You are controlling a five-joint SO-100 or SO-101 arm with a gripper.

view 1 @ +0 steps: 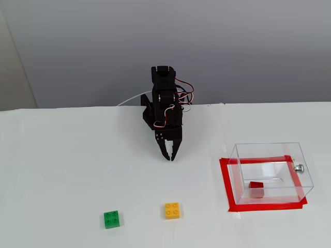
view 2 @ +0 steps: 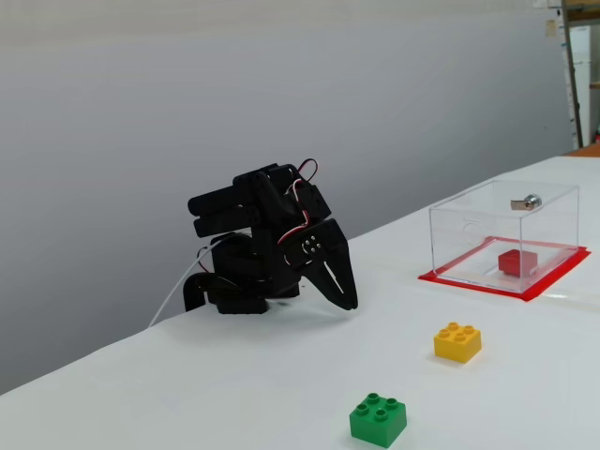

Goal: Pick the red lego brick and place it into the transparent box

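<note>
Inside the transparent box (view 1: 269,173), at the right of a fixed view, the red lego brick (view 1: 256,189) rests on the floor, toward the near wall. Another fixed view confirms the brick (view 2: 517,262) sits enclosed by the clear walls (view 2: 502,234), on the red tape rectangle (view 1: 231,188) that outlines the box. A small silver knob (view 1: 298,167) projects from the box's right wall. The gripper (view 1: 170,156) is folded down at the far centre of the white table (view 1: 62,165), tips pointing at the surface, fingers pressed together and holding nothing. The brick lies well apart from it, to the right and nearer. Between and nearer stand a yellow brick (view 1: 172,210) and, further left, a green brick (view 1: 111,219), both apart from the gripper.
</note>
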